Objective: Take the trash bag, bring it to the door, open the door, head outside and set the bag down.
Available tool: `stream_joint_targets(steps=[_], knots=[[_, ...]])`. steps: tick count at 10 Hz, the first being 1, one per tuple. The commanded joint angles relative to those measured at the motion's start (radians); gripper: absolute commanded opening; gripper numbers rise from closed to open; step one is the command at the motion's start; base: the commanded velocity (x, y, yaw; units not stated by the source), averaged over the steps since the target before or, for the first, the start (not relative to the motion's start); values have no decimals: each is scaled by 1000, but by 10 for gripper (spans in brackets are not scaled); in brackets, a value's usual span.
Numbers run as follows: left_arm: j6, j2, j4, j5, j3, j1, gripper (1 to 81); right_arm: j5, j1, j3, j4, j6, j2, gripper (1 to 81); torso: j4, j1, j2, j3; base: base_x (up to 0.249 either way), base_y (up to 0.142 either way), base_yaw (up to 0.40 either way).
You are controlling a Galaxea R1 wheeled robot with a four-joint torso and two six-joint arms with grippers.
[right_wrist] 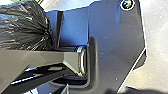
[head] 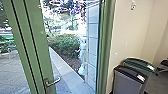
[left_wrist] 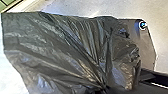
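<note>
One dark trash bag [left_wrist: 75,50], gathered in the left gripper [left_wrist: 106,89]. Right gripper: cannot tell its state. One green-framed door [head: 37,47], open, with handle [head: 54,81]. Outside, a hedge [head: 65,45]. Indoors, black-topped bin [head: 127,81].

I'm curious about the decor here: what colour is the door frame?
The door frame is green; it shows best in the head view.

At four o'clock in the head view, the grey bin [head: 127,81], its base cut off, partly hides the green-topped bin [head: 138,63]. The left wrist view's edge crops the trash bag [left_wrist: 75,50].
</note>
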Motion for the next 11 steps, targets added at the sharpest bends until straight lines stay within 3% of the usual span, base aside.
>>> stream_joint_targets(steps=[1, 11], knots=[[0, 4, 7, 56, 2, -68, 10, -64, 48, 3, -5, 2, -2, 811, 0, 0, 0, 0, 68, 0, 0], [3, 4, 10, 56, 2, -72, 10, -64, 48, 3, -5, 2, -1, 811, 0, -1, 0, 0, 0, 0, 10]])
